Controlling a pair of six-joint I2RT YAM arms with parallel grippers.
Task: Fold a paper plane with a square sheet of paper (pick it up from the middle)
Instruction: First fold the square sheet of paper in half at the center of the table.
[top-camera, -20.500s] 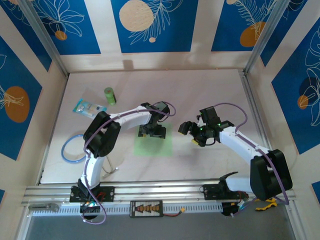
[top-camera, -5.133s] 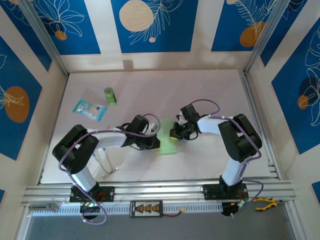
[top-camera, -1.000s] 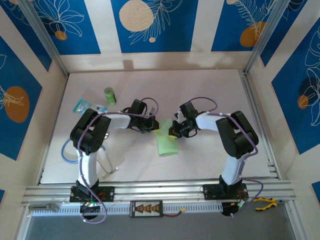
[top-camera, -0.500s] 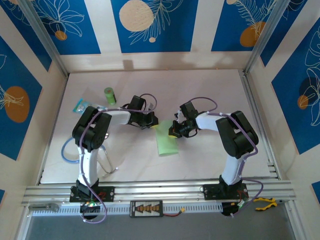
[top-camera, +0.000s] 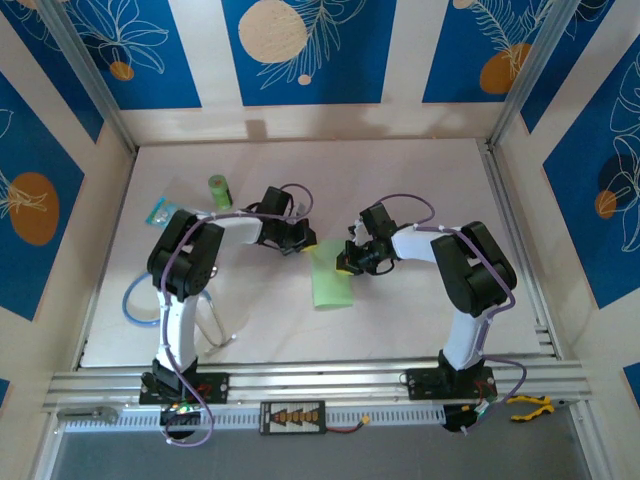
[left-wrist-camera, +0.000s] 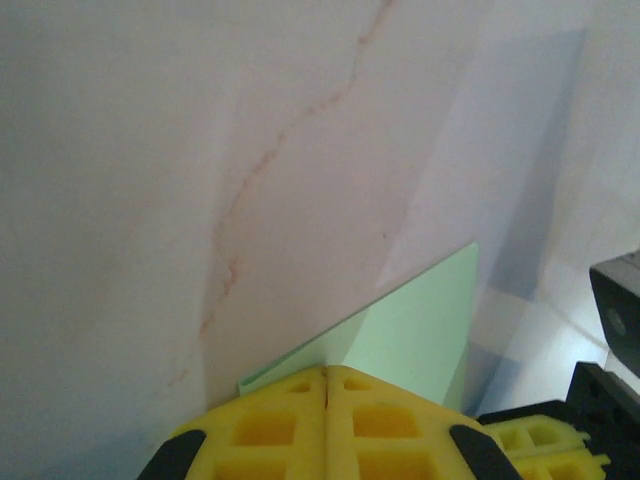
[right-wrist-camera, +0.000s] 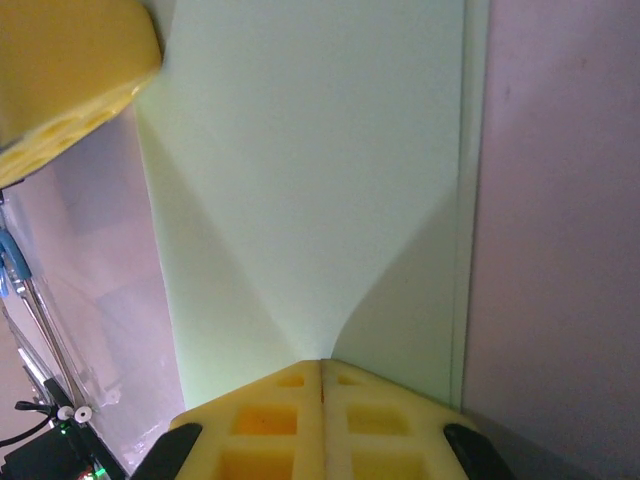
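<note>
The square sheet of paper (top-camera: 332, 284) lies near the table's middle as a narrow pale-green strip, folded double. My left gripper (top-camera: 303, 243) is shut, with its yellow tips resting on the strip's far left corner. In the left wrist view the shut tips (left-wrist-camera: 327, 375) meet the paper (left-wrist-camera: 420, 325), and a lower layer's edge peeks out to the left. My right gripper (top-camera: 345, 263) is shut too, its tips on the strip's far right edge. The right wrist view has those tips (right-wrist-camera: 321, 365) pressed onto the paper (right-wrist-camera: 300, 180), with a left finger (right-wrist-camera: 70, 80) at top left.
A small green cylinder (top-camera: 219, 190) and a clear blue-printed packet (top-camera: 163, 212) sit at the far left. A blue cable loop (top-camera: 133, 300) lies near the left arm's base. Patterned walls enclose the table on three sides.
My left gripper has slid up and to the right, onto the strip's far corner. The right gripper has come down onto the paper, which has been folded into a strip.
</note>
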